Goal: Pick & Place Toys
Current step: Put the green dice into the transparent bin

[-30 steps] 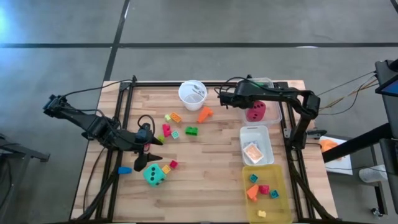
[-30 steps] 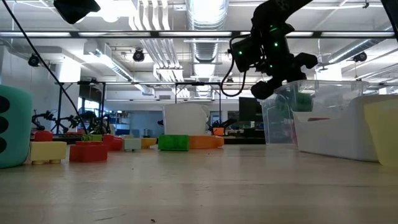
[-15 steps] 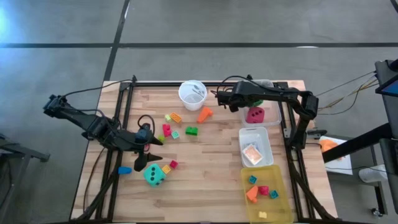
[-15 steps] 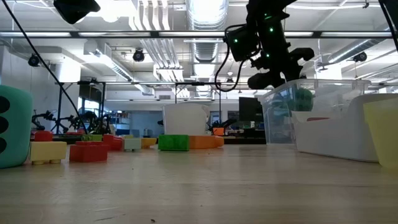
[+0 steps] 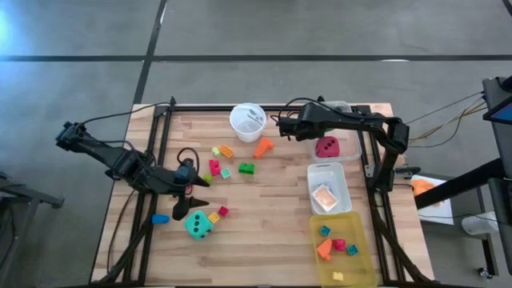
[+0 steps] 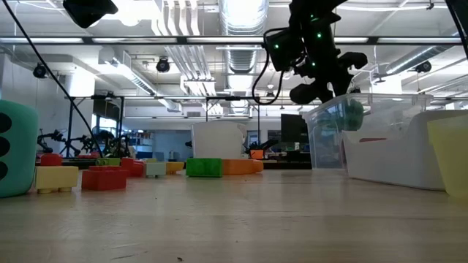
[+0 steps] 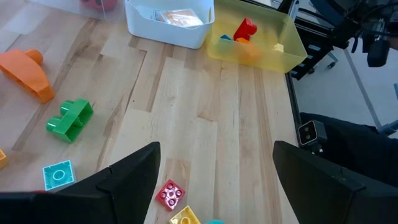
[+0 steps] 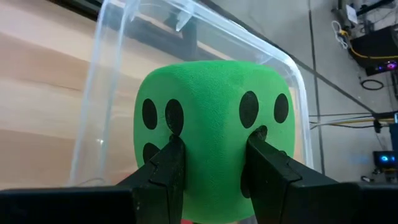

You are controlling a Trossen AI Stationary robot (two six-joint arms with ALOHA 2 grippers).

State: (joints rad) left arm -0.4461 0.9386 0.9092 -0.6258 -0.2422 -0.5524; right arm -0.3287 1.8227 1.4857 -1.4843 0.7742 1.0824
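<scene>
Both my arms matte black/dark grey, slim jointed links w/ thin black cables looping off them. My left gripper point(image 7: 214, 180) has 2 broad flat dark fingers point(image 7: 134, 180) w/ angled edges; right gripper point(image 8: 211, 163) has 2 chunky black fingers point(image 8: 165, 174) w/ squared tips. Small green LEDs lit on right wrist housing point(image 6: 311, 33).

teal die point(image 6: 16, 150) half off-frame
</scene>
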